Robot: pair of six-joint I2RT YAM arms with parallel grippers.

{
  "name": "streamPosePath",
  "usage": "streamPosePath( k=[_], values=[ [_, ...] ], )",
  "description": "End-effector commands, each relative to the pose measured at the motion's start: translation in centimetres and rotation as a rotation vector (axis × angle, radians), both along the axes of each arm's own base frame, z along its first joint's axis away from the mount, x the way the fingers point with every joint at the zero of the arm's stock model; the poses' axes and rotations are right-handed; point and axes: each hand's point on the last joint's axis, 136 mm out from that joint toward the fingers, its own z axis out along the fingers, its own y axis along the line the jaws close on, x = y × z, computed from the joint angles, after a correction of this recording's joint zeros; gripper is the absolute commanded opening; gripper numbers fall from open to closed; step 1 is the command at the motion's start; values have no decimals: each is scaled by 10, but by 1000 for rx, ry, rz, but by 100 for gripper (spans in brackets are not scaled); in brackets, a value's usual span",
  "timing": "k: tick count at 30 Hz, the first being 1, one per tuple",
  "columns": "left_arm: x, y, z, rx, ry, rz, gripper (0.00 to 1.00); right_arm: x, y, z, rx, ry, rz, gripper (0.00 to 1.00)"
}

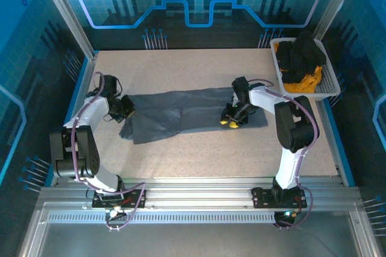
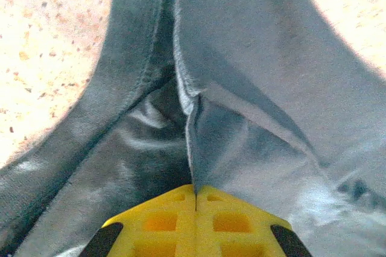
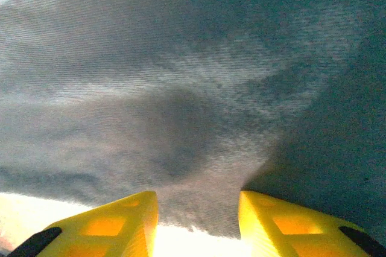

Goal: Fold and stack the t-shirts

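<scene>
Far-right corner: basket [image 1: 330, 88] holding shirts [image 1: 301, 58]. Left gripper [image 1: 127, 107] clamps grey shirt [image 1: 181, 115], right gripper [image 1: 231, 123] sits apart straddling it; near table [image 1: 211, 157] bare.

White left arm [image 1: 90, 115] and right arm [image 1: 289, 127], black joints, purple cables [image 1: 73, 142], yellow lattice-moulded fingers [image 2: 163, 221].

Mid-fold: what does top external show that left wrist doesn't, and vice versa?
Top external: the right end effector down on the grey t-shirt, and the white basket holding a black shirt and an orange shirt. Left wrist: the left end effector shut, pinching a fold beside a stitched seam. Both: the grey t-shirt on the speckled table.
</scene>
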Motion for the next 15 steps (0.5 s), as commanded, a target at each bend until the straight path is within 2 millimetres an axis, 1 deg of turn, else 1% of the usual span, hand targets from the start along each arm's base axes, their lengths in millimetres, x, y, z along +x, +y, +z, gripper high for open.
streamPosePath(
  k=[1, 4, 9, 12, 15],
  values=[
    [4, -3, 9, -38, 58, 30, 0, -10, -14, -11, -61, 56, -3, 39],
    [13, 0, 15, -35, 80, 28, 0, -13, -17, -15, -80, 65, 4, 38],
    [30, 7, 15, -23, 110, 26, 0, -15, -18, -17, -91, 68, 10, 38],
    [40, 12, 9, -13, 134, 18, 0, -16, -20, -18, -98, 74, 13, 38],
    [45, 19, -5, 13, 168, 14, 0, -17, -20, -18, -100, 72, 11, 38]
  ],
)
